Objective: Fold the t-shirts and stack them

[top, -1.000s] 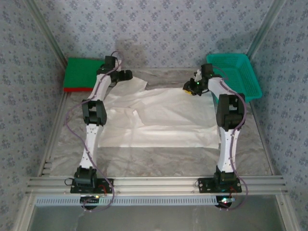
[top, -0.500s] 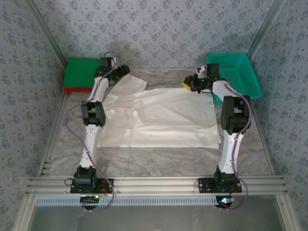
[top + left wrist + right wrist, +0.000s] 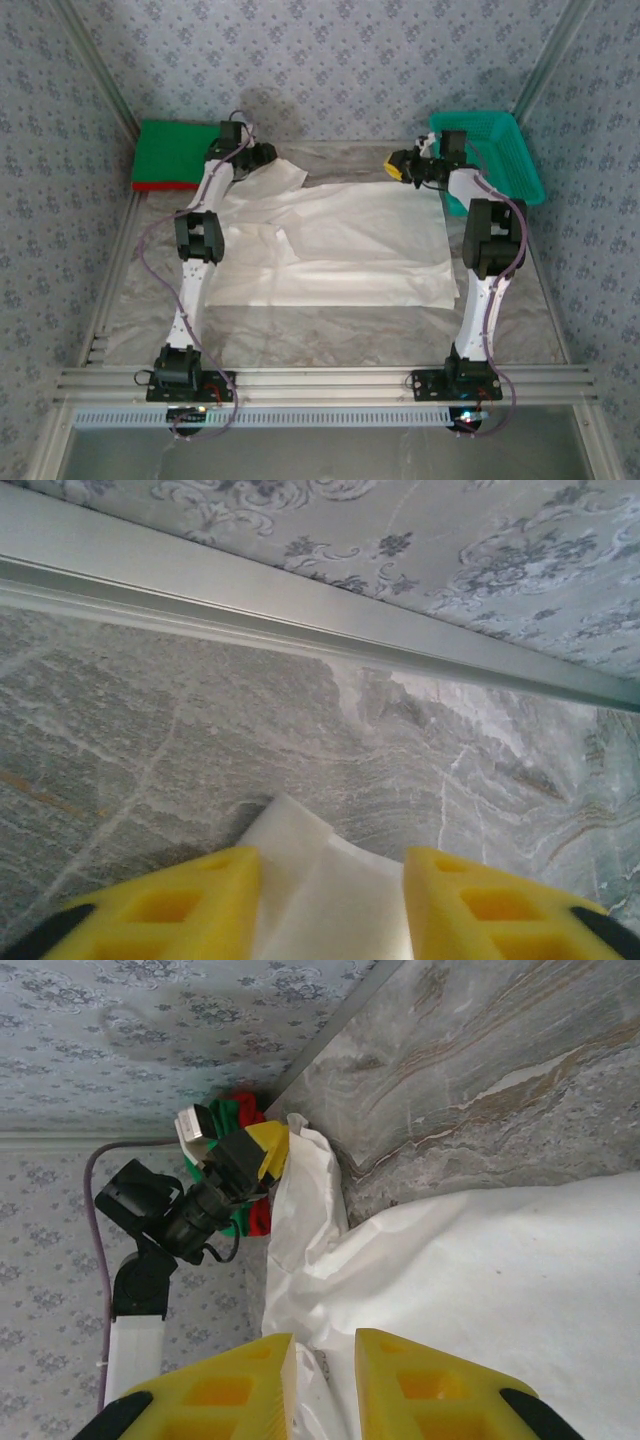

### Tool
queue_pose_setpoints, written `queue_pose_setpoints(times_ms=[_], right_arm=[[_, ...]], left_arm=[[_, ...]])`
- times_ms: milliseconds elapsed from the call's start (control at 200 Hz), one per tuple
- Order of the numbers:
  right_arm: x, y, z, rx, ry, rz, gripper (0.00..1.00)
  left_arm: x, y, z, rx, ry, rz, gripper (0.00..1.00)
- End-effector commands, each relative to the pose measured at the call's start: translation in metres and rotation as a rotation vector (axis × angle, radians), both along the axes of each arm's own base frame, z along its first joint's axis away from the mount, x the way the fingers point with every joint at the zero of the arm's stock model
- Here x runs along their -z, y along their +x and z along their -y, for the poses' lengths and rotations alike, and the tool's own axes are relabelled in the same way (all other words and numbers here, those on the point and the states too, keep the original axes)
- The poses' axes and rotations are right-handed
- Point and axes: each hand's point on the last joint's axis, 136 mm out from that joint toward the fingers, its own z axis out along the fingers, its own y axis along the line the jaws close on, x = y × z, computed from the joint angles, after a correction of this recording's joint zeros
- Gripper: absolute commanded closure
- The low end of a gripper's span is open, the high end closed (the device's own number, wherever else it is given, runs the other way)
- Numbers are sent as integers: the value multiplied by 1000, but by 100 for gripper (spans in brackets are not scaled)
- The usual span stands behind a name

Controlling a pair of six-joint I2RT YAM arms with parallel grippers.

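The off-white t-shirt [image 3: 330, 240] lies spread and wrinkled in the middle of the table. My left gripper [image 3: 264, 156] is at its far left sleeve. In the left wrist view its yellow fingers [image 3: 190, 905] stand apart, open, with the sleeve's corner [image 3: 300, 830] flat between them. My right gripper [image 3: 400, 165] is at the shirt's far right corner, and in its own view [image 3: 322, 1360] it is part open and empty above the white cloth [image 3: 480, 1280]. A folded green t-shirt [image 3: 175, 148] rests on a red one [image 3: 160, 185] at the far left.
A teal mesh basket [image 3: 495, 155] stands at the far right, just behind the right arm. The patterned back wall and its metal rail [image 3: 300, 595] run close behind both grippers. Bare grey table [image 3: 330, 335] lies between the shirt and the arm bases.
The right gripper has risen higher above the shirt. The left gripper has shifted slightly over the sleeve corner.
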Motion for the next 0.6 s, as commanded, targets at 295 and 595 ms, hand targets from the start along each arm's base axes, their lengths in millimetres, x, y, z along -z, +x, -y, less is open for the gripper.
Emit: queue_pose_setpoints(times_ms=[295,595], right_arm=[[3,0,-3,-14,-14,-15,75],[32,7,-16,-44,-320,-81,75]], left_arm=[[2,-25,-12,16,90,-101,100],[-49,-38,-19,50,112,-54,100]])
